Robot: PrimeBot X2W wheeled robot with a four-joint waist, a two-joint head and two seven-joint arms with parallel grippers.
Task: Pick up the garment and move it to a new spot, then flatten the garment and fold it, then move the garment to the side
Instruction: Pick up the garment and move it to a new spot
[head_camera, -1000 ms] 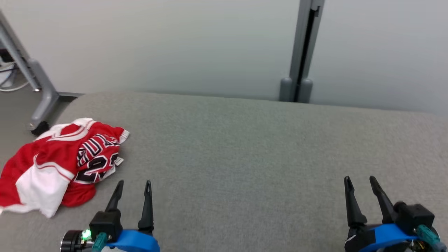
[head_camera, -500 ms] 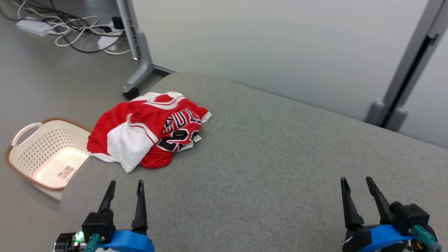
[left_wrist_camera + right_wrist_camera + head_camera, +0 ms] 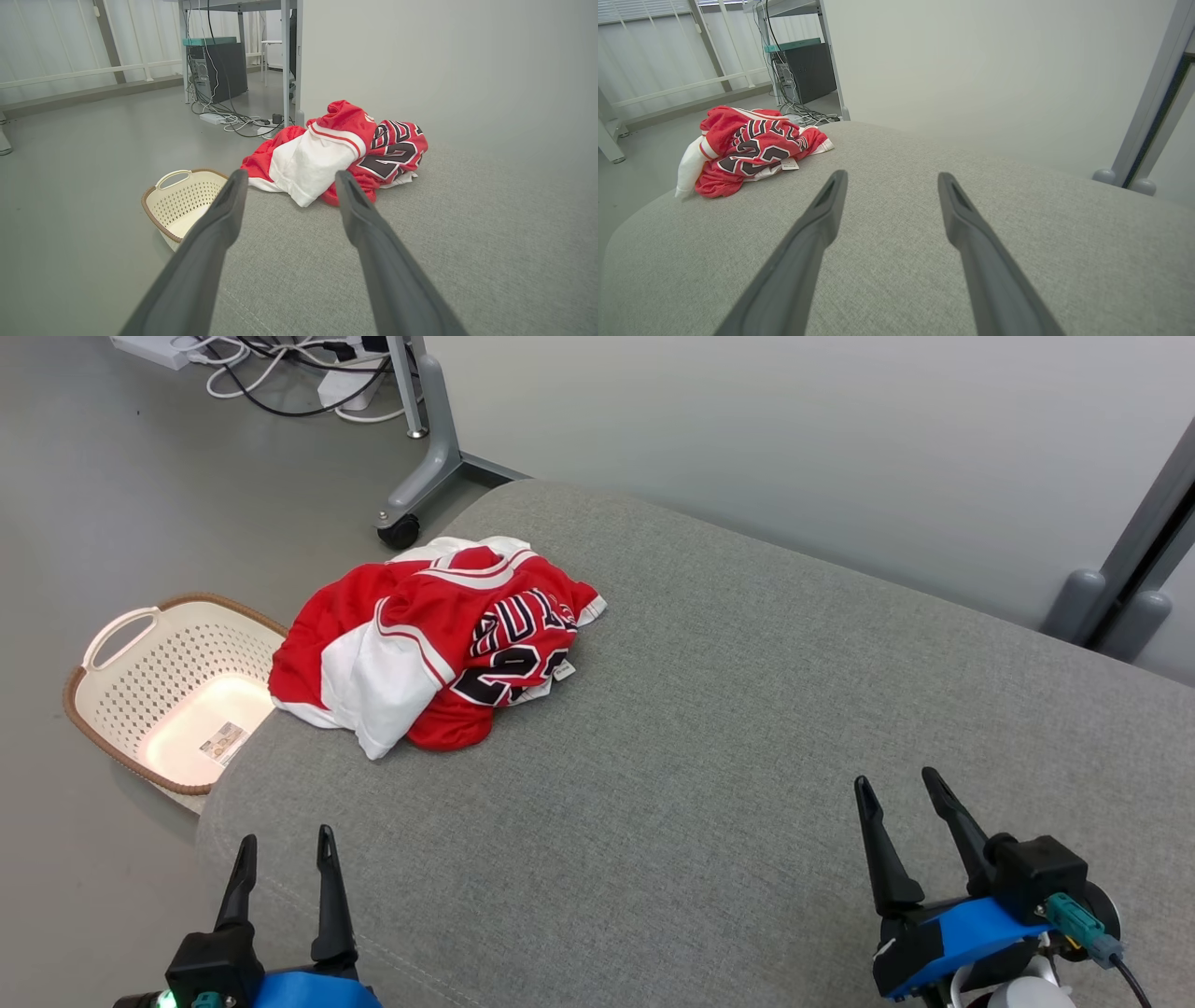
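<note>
The garment [image 3: 439, 639] is a red and white jersey with black lettering, lying crumpled at the far left end of the grey upholstered surface [image 3: 728, 728]. It also appears in the left wrist view as the garment [image 3: 336, 149], and at the upper left of the right wrist view as the garment [image 3: 747, 149]. My left gripper [image 3: 286, 840] stands open at the lower left, well short of the cloth. My right gripper [image 3: 896, 782] is open at the lower right, far from it. Both hold nothing.
A cream perforated basket [image 3: 103, 700] sits on the floor just left of the surface's end. Behind it stand a wheeled desk leg [image 3: 420, 476] and a tangle of cables [image 3: 280, 364]. A grey partition wall runs along the back.
The camera has swung to the left, bringing the basket and floor into view. The garment lies as before. Both grippers stay open.
</note>
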